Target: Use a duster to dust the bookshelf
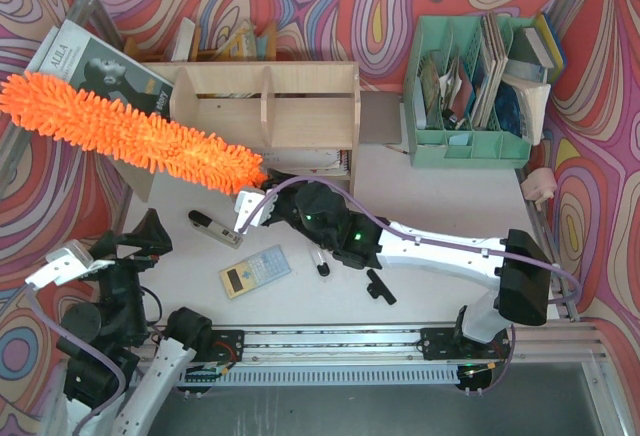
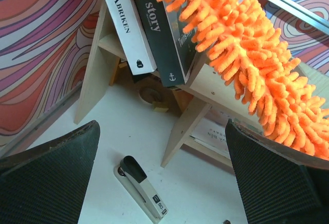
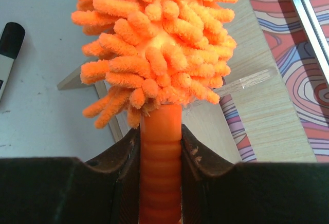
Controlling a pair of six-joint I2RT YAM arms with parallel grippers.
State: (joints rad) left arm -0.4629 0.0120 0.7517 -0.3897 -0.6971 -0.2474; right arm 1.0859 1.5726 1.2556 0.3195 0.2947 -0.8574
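The orange shaggy duster lies slanted across the left end of the plywood bookshelf, its head reaching past the shelf's left side. My right gripper is shut on the ribbed orange handle, just below the head, in front of the shelf. The right wrist view shows the shelf's wood behind the head. My left gripper hangs open and empty over the table at the near left. In the left wrist view it faces the shelf's leg, with the duster above it.
A stapler, a calculator, a marker pen and a small black part lie on the white table. A mint-green file organiser stands at the back right. A magazine leans at the shelf's left. Books stand in the shelf.
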